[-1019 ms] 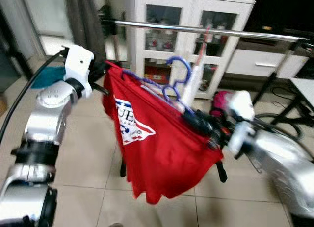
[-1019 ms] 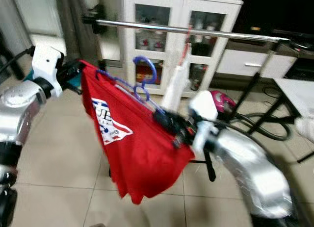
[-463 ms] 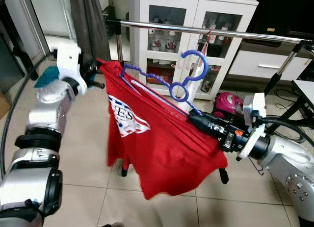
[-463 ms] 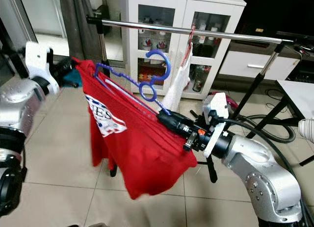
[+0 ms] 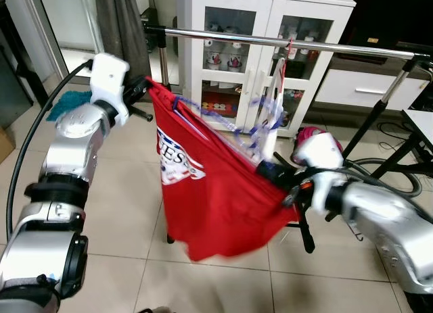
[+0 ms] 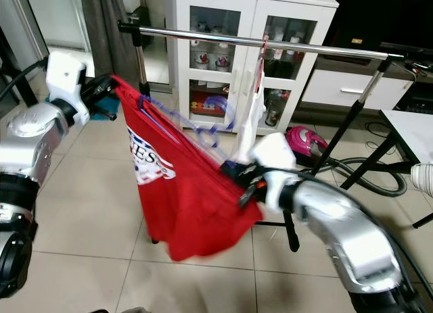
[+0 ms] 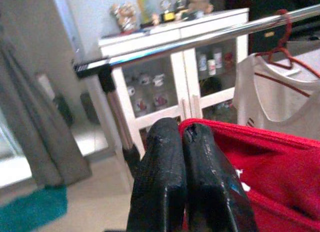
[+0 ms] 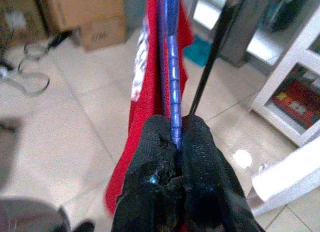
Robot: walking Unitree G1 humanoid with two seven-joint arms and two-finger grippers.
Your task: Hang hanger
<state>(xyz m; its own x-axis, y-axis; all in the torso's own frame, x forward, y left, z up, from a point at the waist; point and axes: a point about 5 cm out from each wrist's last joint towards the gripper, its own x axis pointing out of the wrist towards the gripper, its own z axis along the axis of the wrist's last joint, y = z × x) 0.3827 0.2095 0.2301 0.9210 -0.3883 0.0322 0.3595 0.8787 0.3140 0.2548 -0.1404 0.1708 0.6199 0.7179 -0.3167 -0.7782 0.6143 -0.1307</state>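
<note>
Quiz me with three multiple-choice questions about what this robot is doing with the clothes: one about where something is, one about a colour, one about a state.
1. Where does the white garment hang?
A. on the metal rail
B. on the cabinet door
C. over the robot's arm

2. What colour is the shirt the robot carries?
A. green
B. red
C. yellow

3. How is the right gripper?
A. open and empty
B. shut on the blue hanger
C. shut on the rail

Key: 1 A, its red hook sits over the rail. 2 B, red with a printed logo. 3 B, its black fingers clamp the blue hanger; the left gripper pinches the shirt's edge.
</note>
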